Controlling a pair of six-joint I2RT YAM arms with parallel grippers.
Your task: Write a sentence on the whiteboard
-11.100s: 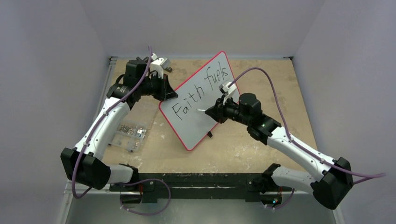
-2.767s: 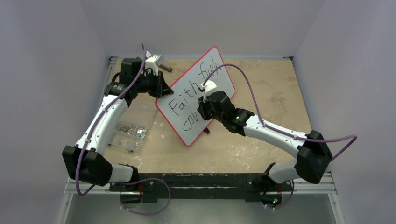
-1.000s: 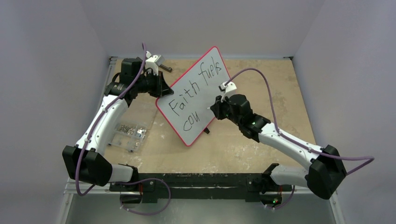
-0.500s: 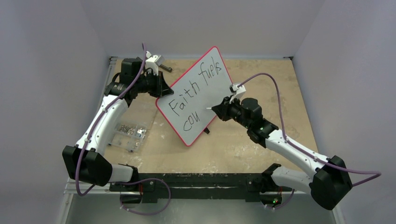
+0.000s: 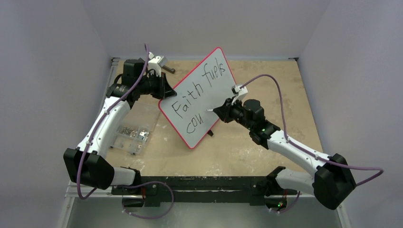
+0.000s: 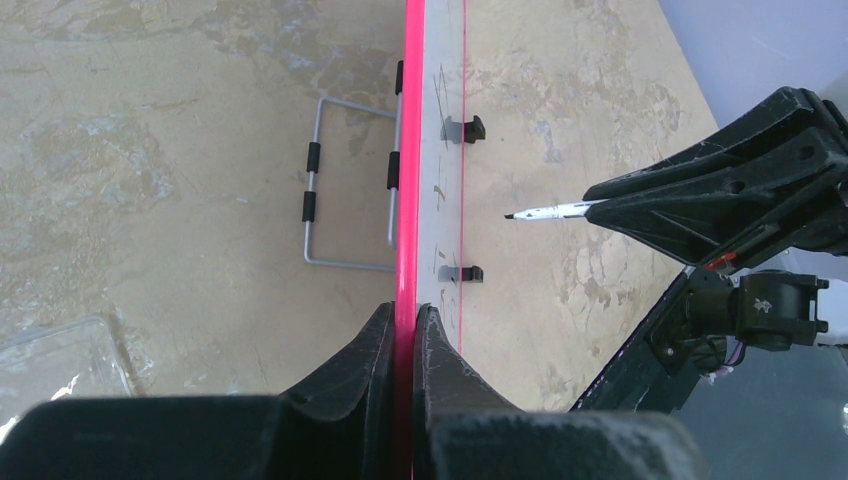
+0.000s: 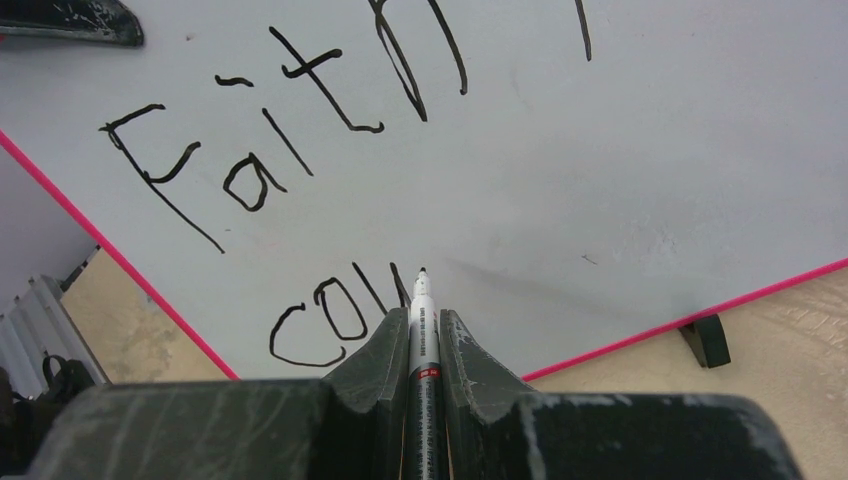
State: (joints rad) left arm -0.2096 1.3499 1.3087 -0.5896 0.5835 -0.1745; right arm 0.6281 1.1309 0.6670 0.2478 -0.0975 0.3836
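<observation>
The whiteboard [image 5: 216,97], white with a thin red rim, stands tilted on the table. My left gripper [image 5: 167,91] is shut on its left rim [image 6: 412,150], with the jaws pinching the red edge [image 6: 404,315]. The sentence reads "Faith fuels" [image 5: 202,88] with "cou" [image 5: 197,122] under it, and both lines show close up [image 7: 280,130]. A thin marker [image 7: 421,310] sits in my right gripper [image 7: 421,325], which is shut on it. Its black tip [image 6: 510,215] hangs a short way off the board face, just right of the "u".
A clear plastic box of small metal parts [image 5: 132,134] lies left of the board beside my left arm. A wire stand [image 6: 345,210] folds out behind the board and small black feet [image 6: 465,128] stick out in front. Grey walls close in the table.
Over the last second my right gripper drew the marker back from the board, then came a little closer again. The lettering still ends at "cou". The left gripper has not moved.
</observation>
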